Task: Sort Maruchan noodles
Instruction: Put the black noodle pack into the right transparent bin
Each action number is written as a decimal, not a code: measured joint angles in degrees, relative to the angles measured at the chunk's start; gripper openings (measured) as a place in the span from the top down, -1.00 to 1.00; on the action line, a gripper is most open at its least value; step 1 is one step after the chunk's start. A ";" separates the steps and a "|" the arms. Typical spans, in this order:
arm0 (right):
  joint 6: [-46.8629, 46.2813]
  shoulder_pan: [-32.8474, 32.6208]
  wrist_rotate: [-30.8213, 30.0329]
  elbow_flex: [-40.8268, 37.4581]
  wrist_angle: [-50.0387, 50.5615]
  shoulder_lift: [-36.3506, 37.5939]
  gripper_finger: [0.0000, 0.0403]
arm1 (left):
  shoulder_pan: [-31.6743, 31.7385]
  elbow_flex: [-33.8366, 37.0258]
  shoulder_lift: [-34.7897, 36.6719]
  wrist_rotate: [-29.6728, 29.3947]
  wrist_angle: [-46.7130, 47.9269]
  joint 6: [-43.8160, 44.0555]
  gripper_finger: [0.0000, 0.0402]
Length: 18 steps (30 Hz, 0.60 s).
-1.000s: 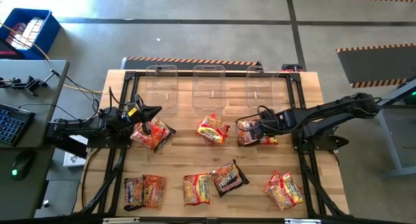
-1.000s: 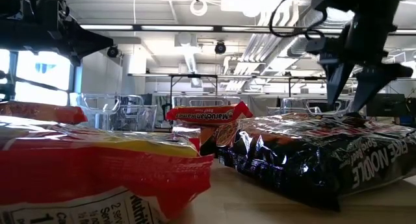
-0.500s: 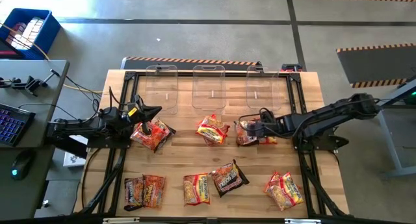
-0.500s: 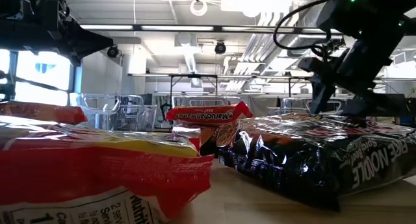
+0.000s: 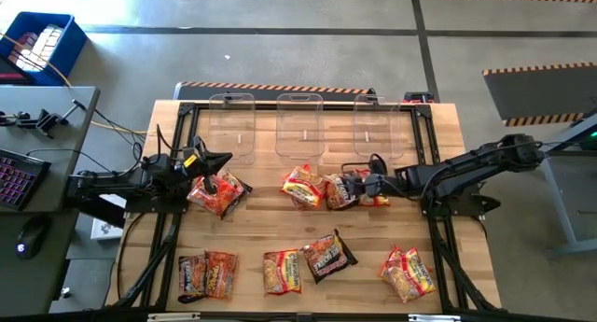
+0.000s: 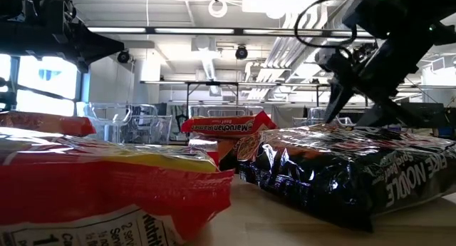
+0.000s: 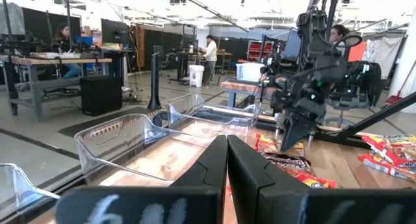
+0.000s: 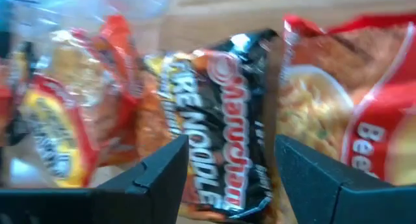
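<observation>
**Dark packet between spread fingers at mid-table**

Near the table's [image 5: 308, 231] middle, the right gripper [image 5: 353, 187] reached over a dark packet [image 5: 340, 191] lying flat on the wood. Its fingers [image 8: 156, 178] stood spread, one at each side of that packet, with no squeeze to be seen. A red packet [image 5: 376, 197] lay touching it toward the right arm, and a red-and-yellow pair [image 5: 305, 186] just beside it toward the left.

The left gripper [image 5: 222, 161] hovered near another red pair [image 5: 218, 193], fingers [image 7: 214, 165] pressed together on nothing.

Packets counted from above came to about a dozen: the four by the right gripper, two by the left, and along the near edge two at the left [image 5: 206, 274], one orange [image 5: 282, 271], one dark [image 5: 327, 256] and two red [image 5: 407, 273]. Overlaps made the count uncertain. Three clear bins [image 5: 299, 126] stood in a row along the far edge.
</observation>
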<state>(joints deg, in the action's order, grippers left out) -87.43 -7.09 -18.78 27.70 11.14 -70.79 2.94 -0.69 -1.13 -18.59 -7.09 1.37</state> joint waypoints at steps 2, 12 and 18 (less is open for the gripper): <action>-0.12 -0.01 1.19 0.00 -2.47 -1.80 -0.15 | 0.00 0.00 0.00 0.00 0.00 0.02 0.99; 5.22 -0.01 4.51 8.11 9.92 -9.94 -0.17 | 0.00 0.00 0.00 0.00 0.33 0.02 0.99; 6.35 -0.01 9.85 8.63 19.17 -7.35 -0.17 | 0.00 0.00 0.00 0.00 0.49 0.02 0.99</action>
<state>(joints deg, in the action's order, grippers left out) -81.08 -7.10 -8.92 36.34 30.31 -78.14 2.94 -0.69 -1.13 -18.59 -6.60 1.39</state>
